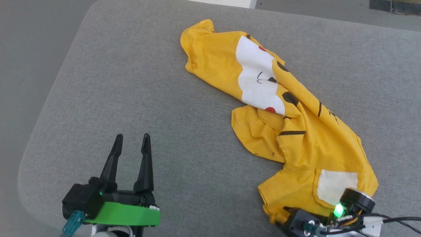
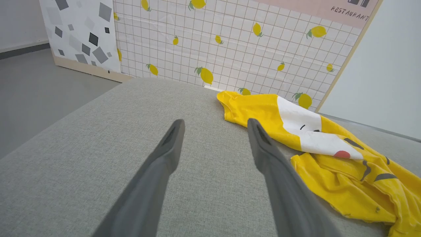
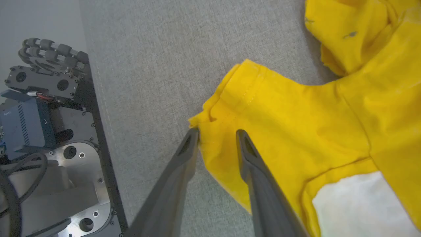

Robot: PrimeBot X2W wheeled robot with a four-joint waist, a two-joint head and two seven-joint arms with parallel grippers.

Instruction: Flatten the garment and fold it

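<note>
The garment (image 1: 296, 131), a mustard-yellow T-shirt with a white-patched face print, lies crumpled and twisted across the right half of the grey padded table (image 1: 148, 98). In the right wrist view my right gripper (image 3: 217, 131) straddles the hemmed corner of a sleeve of the garment (image 3: 296, 115). Its fingers are still apart, with yellow fabric between them. Its wrist (image 1: 357, 200) sits at the shirt's near end. My left gripper (image 1: 132, 136) is open over bare table at the lower left, well clear of the shirt. In its own view the left gripper (image 2: 215, 122) points past the garment (image 2: 329, 148).
The table's rounded left edge (image 1: 42, 125) and near left corner drop to grey floor. The robot's metal base (image 3: 49, 148) lies beside the near table edge. A lemon-patterned panel (image 2: 230, 42) stands behind the table's far side.
</note>
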